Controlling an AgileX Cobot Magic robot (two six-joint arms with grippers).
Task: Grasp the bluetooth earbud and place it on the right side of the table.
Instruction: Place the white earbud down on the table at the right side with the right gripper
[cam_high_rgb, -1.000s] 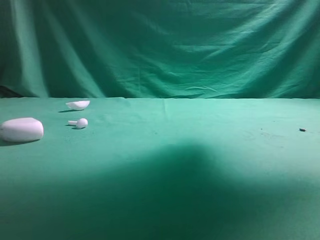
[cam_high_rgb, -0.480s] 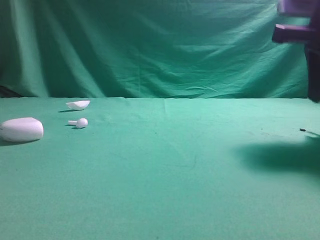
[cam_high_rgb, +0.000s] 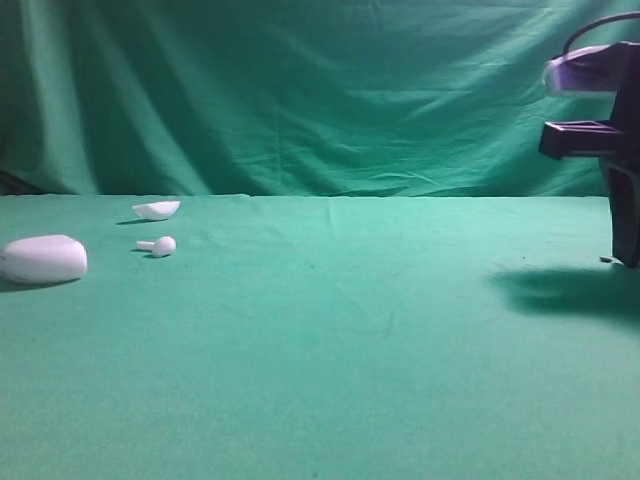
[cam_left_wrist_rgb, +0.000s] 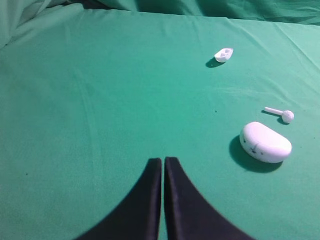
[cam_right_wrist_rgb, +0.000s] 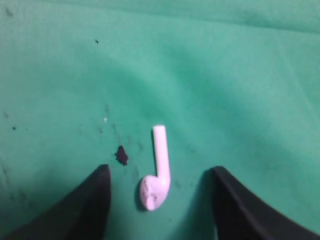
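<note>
**A:** What are you worrying about from here?

**B:** My right jaws are standing apart, gripping nothing, and the bluetooth earbud is lying on the tabletop right in the gap between them; if I am lifting away crookedly, I judge a fingertip could be clipping the rounded head and flicking so light a thing off its spot; it could also be rolling on that head if the cloth is being dragged.

**A:** Where exactly is it sitting relative to you?

**B:** Between the two tips, a little nearer the left-hand one, touching neither; the head is lying closest to me and the stem is pointing away from the jaws; a small dark speck is sitting just beside it, ahead of the left-hand tip.

**A:** And your other side?

**B:** My left jaws are pressing together with nothing in them; ahead of them and off to their right are lying a white case, a second earbud just beyond it, and a white shell farther still.

**A:** So the placement is looking finished?

**B:** I am judging so.
</note>
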